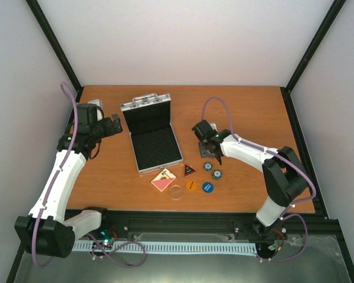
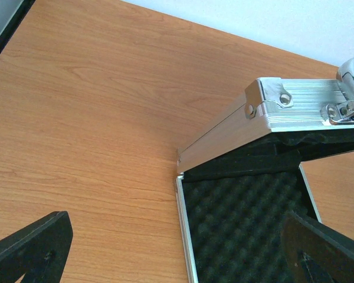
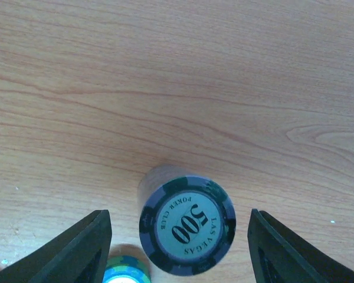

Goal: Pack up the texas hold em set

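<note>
From above, the small silver aluminium case (image 1: 151,134) sits open at the upper middle of the wooden tabletop (image 1: 242,112). Its lid stands up on the far side with the handle (image 1: 146,99) on top, and the black foam lining (image 1: 157,150) faces up. None of the loose pieces is inside the case. Just below it, at the lower centre, lie a pink card deck (image 1: 164,180), a red-black triangle (image 1: 189,170), a clear disc (image 1: 176,192), an orange disc (image 1: 191,186), a blue disc (image 1: 207,187) and two blue-white chips (image 1: 207,167). The left tool (image 1: 115,125) hovers just left of the lid. The right tool (image 1: 211,154) hangs right of the case, directly above the chips in the frame.

The left wrist view shows the case's near corner on the right of the frame, with the ribbed lid over the dimpled foam. The left tool (image 2: 176,236) is spread wide and grips nothing. One of its fingers (image 2: 29,250) is over bare wood and the other is over the foam.

In the right wrist view a grey-blue chip marked 500 (image 3: 186,233) sits at the lower centre, apparently topping a stack. The right tool (image 3: 178,218) is released, with a dark finger on either side of this chip and neither touching it. A second chip with blue-green edging (image 3: 127,270) peeks in at the bottom edge.
</note>
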You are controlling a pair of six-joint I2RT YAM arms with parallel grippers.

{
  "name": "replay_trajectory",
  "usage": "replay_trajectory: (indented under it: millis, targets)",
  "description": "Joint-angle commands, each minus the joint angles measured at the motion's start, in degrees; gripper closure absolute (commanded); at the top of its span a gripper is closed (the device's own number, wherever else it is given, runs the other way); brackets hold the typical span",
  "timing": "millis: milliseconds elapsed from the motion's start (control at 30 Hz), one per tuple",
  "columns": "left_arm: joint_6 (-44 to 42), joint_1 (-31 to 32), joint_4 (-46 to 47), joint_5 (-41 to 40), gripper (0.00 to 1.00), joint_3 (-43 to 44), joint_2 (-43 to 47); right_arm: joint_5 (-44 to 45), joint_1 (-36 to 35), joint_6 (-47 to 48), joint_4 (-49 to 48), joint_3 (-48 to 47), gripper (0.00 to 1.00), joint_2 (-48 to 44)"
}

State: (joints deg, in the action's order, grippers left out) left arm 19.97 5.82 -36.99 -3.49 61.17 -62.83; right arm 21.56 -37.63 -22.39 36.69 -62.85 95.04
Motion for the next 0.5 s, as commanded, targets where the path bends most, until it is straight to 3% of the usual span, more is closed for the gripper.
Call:
replay_trajectory:
  millis: [0, 467]
  targets:
    - [0.8, 0.3, -0.9, -0.5, 0.00, 0.6, 0.6, 2.2, -0.2, 0.5, -0.8, -1.6, 0.35, 1.7]
    - [0.8, 0.2, -1.4, -0.8, 0.00, 0.9, 0.7, -4.6, 3.6, 3.1, -2.8, -2.5, 0.39, 3.0]
